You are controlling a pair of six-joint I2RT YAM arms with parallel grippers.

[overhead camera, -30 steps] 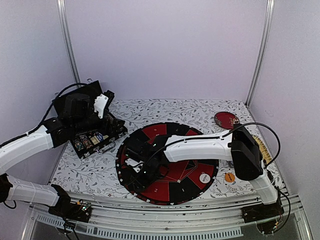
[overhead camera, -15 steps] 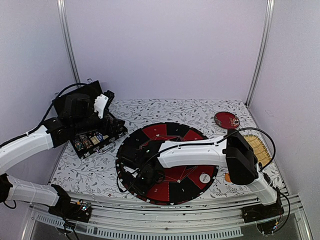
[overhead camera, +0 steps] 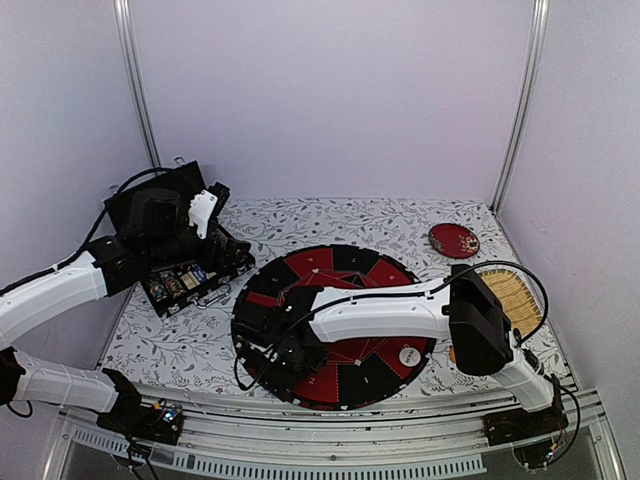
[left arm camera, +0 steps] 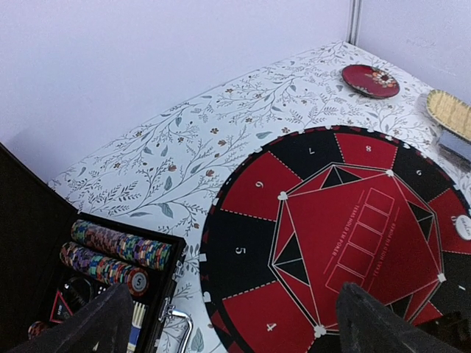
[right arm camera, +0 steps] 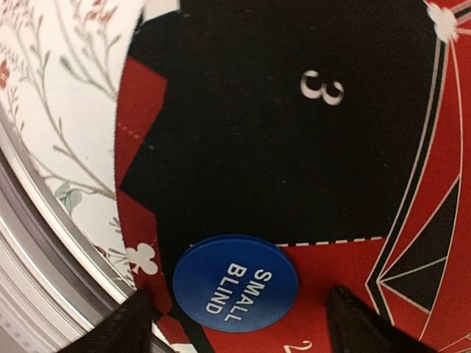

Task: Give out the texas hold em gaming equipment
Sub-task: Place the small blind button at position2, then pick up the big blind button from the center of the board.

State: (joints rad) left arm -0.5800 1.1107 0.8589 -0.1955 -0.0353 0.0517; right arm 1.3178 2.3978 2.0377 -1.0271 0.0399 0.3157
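**A:** Checking the right gripper [right arm camera: 246,322] first: which way does the small blind disc [right arm camera: 236,284] lie from its fingers [right arm camera: 138,323]?

**B:** Straight between them. The disc lies flat on the round felt [overhead camera: 330,262], at the felt's near-left rim, astride the dashed line where the black seat marked 3 meets the red seat beside it. The fingers are spread, with a strip of felt showing on either side of the disc, so I read neither as touching it.

**A:** Any long axis to line up with?

**B:** No, it's round. What matters is that it sits inside the gap, so I'd judge the only safe way out is straight up. A sideways drift would let one finger push it off the line.

**A:** And the left gripper [left arm camera: 243,327]?

**B:** Spread wide and holding nothing. It hangs off the felt's left edge, above the open chip case [overhead camera: 185,280], with the rows of poker chips [left arm camera: 118,246] just below it.

**A:** So which arm is nearer?

**B:** For the disc, the right, by a long way. For the chips, the left. The white button disc [overhead camera: 409,355] sits on the felt's near-right part, well apart from both grippers.
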